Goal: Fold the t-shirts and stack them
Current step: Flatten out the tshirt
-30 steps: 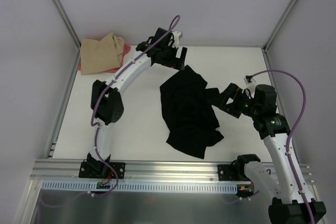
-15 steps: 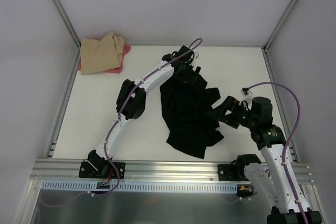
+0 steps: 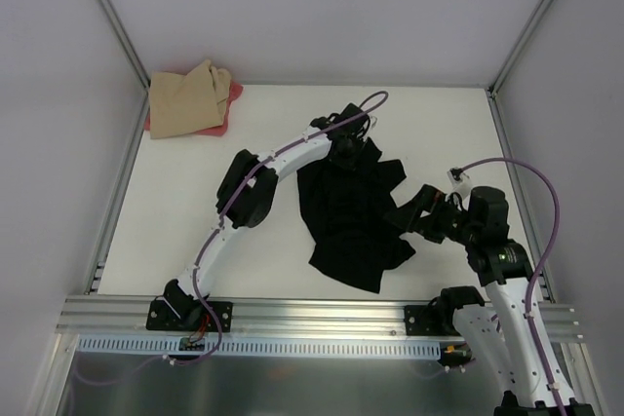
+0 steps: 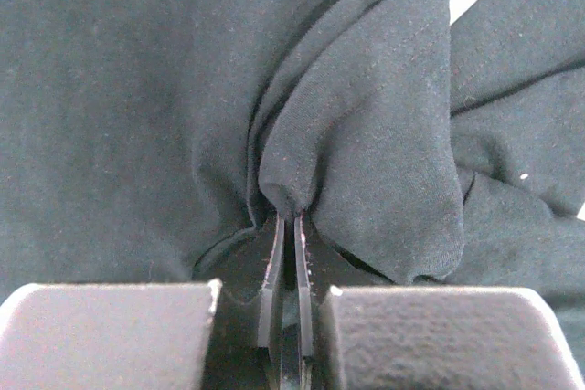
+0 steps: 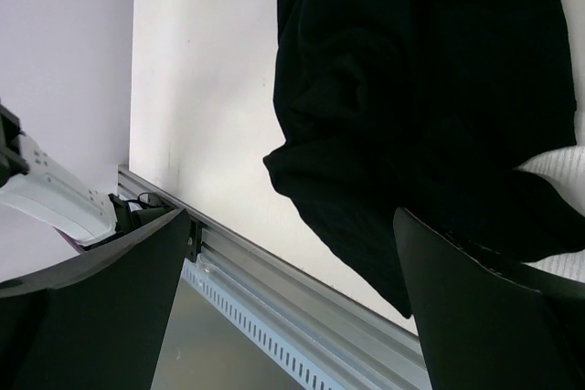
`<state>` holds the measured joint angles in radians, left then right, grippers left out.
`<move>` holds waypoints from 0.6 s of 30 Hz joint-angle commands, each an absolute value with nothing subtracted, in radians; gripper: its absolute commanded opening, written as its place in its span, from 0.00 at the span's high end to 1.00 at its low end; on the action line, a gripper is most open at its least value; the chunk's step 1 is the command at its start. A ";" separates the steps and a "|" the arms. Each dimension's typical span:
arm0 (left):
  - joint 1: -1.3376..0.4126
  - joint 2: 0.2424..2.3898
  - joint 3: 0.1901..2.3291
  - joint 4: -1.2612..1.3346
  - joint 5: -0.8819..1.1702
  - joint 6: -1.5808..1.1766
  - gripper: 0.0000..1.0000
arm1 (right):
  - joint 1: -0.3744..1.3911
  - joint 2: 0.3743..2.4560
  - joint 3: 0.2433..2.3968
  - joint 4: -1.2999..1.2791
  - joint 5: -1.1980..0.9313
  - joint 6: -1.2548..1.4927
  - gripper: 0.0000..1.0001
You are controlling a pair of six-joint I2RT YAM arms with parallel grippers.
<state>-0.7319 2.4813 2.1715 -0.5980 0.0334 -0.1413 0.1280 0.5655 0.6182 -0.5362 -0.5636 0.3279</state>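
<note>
since my left arm swung in over the last second, the grip is new. nearest, my right gripper [image 3: 408,213] sits spread wide at the right edge of the black shirt [image 3: 346,226], gripping nothing. farther, my left gripper [image 4: 286,226] is now pinched tight on a fold at its far edge, so i judge spreading can begin. the tan shirt [image 3: 185,99] lies on the pink-red shirt [image 3: 222,119] in the far-left corner.

Matt black cloth t-shirt [image 3: 346,216], smooth white table [image 3: 161,207]
</note>
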 commanded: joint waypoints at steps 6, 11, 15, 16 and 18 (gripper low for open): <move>-0.710 2.025 1.820 -0.479 -0.196 -0.097 1.00 | 0.124 0.574 0.574 -0.511 -0.575 0.321 0.01; -0.692 1.673 1.689 -0.515 -0.210 -0.091 1.00 | 0.124 0.603 0.525 -0.440 -0.591 0.353 0.00; -0.693 1.475 1.617 -0.573 -0.195 -0.117 1.00 | 0.124 0.646 0.499 -0.377 -0.597 0.362 0.01; -0.692 1.445 1.599 -0.595 -0.196 -0.127 1.00 | 0.126 0.655 0.499 -0.370 -0.600 0.364 0.01; -0.692 1.390 1.514 -0.606 -0.216 -0.136 1.00 | 0.126 0.682 0.499 -0.353 -0.609 0.359 0.01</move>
<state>-0.6964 1.4097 1.6154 -0.5320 -0.1738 -0.1196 0.1280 0.6594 0.4946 -0.4362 -0.5777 0.3538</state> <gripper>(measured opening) 0.024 0.993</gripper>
